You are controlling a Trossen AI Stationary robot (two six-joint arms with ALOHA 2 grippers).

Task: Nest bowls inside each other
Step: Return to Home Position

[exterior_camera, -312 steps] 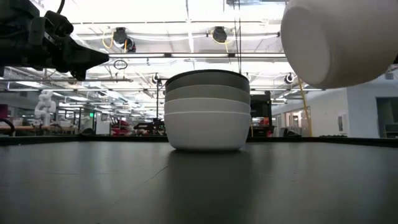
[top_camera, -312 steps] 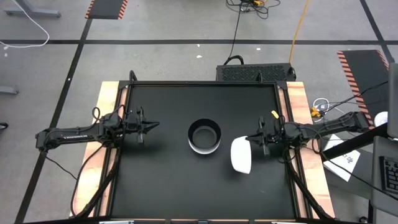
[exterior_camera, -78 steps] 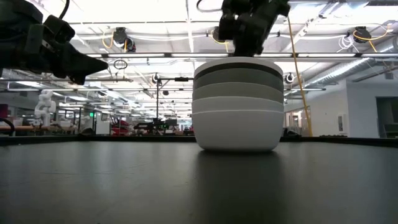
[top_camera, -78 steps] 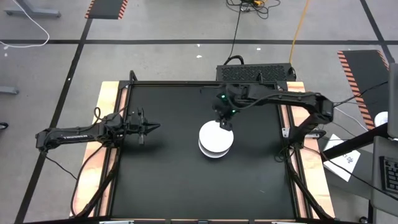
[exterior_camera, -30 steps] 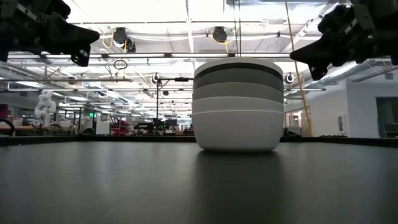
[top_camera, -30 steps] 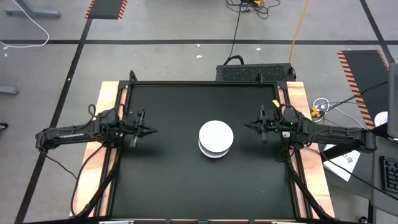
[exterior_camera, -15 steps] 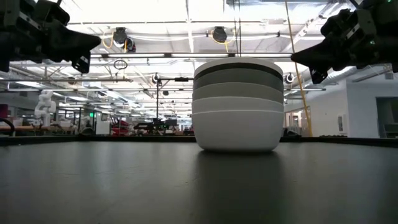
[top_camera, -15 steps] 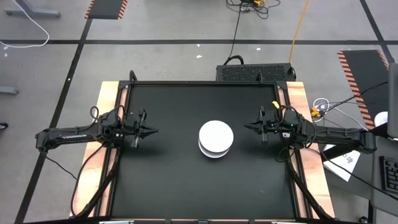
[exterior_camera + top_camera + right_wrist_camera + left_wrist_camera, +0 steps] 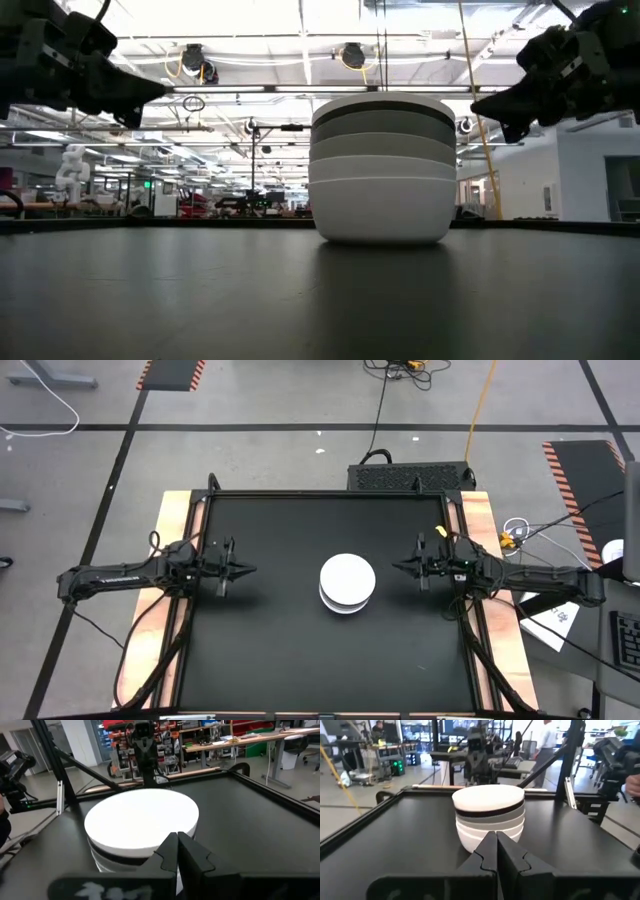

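I see the bowls (image 9: 348,584) stacked in one pile near the middle of the table (image 9: 300,660) (white on top, a black band just beneath). My left gripper (image 9: 243,570) and right gripper (image 9: 398,567) hover on either side, well apart from the pile, each with its fingers pressed together and holding nothing.

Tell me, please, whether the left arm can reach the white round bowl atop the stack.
Probably yes: the left gripper, shut, points at the white round bowl topping the stack, with only bare black table between; the right gripper waits opposite.
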